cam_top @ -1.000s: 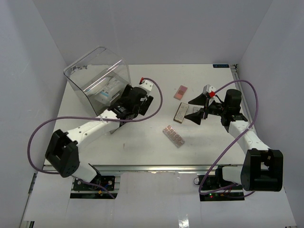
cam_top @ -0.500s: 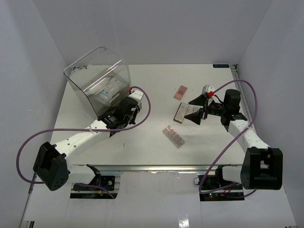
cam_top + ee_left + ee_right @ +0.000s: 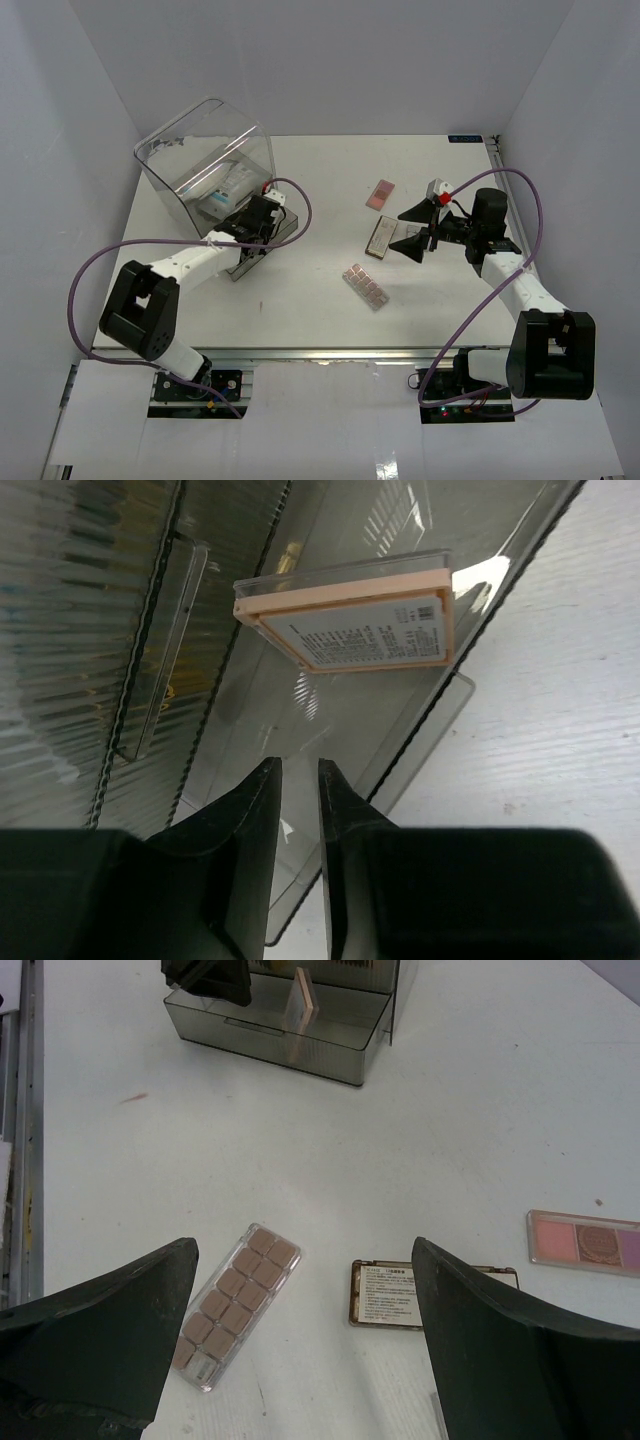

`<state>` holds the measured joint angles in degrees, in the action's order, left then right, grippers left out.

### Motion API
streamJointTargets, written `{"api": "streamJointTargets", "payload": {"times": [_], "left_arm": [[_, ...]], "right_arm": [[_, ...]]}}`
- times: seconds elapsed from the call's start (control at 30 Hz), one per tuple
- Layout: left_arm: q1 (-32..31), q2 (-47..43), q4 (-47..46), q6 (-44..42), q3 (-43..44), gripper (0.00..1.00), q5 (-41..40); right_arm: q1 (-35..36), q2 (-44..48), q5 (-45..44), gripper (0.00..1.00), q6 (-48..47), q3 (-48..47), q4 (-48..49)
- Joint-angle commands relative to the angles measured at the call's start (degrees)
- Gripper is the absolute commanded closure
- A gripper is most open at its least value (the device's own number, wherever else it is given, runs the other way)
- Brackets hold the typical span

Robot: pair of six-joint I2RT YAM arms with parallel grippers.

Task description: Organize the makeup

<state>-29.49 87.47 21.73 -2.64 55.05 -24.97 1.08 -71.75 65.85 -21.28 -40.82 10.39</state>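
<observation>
On the white table (image 3: 300, 320), at the left, stands a small see-through tray (image 3: 280, 1035). It is smoky grey with ribbed walls. Inside it, a flat pink palette (image 3: 350, 620) stands on its thin edge, and its back has a white label with tiny print. The left gripper (image 3: 298, 770) is right at the tray. Its two black fingers (image 3: 262, 820) are close together with only a thin gap, and nothing can be seen between them.

Behind the tray, a big clear box (image 3: 205, 160) with round corners stands upright. White and blue packets (image 3: 225, 190) show through its wall.

Four more makeup things lie flat in the middle of the table, apart from each other. One is a long clear strip (image 3: 235, 1305) with two rows of small pinky-brown squares. Next to it lies a brown palette (image 3: 390, 1295) with a white label on top. Farther off is a thin pink palette (image 3: 590, 1243) with smooth colour squares.

The right gripper (image 3: 300, 1250) hangs above the strip and the brown palette. Its big dark fingers are spread wide and hold nothing. They hide part of the table on both sides in the right wrist view.
</observation>
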Motion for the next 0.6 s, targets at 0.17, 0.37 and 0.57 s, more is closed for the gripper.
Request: {"api": "streamJointTargets", "payload": {"times": [0.17,0.37,0.57], "left_arm": [[1.6,2.9,-2.9,-1.8,1.6,0.31,0.8],[1.6,2.8,-2.7,-1.1,0.9,0.06,-1.7],[1.6,1.5,-2.4,-0.8,0.9,0.05,-0.5]], "right_arm": [[-0.4,-0.1,1.6,0.06,-0.5,-2.2,0.4],[-0.4,-0.4,1.8,0.06,-0.5,-2.2,0.4],[-0.4,-0.5,1.9,0.06,-0.5,-2.2,0.4]]}}
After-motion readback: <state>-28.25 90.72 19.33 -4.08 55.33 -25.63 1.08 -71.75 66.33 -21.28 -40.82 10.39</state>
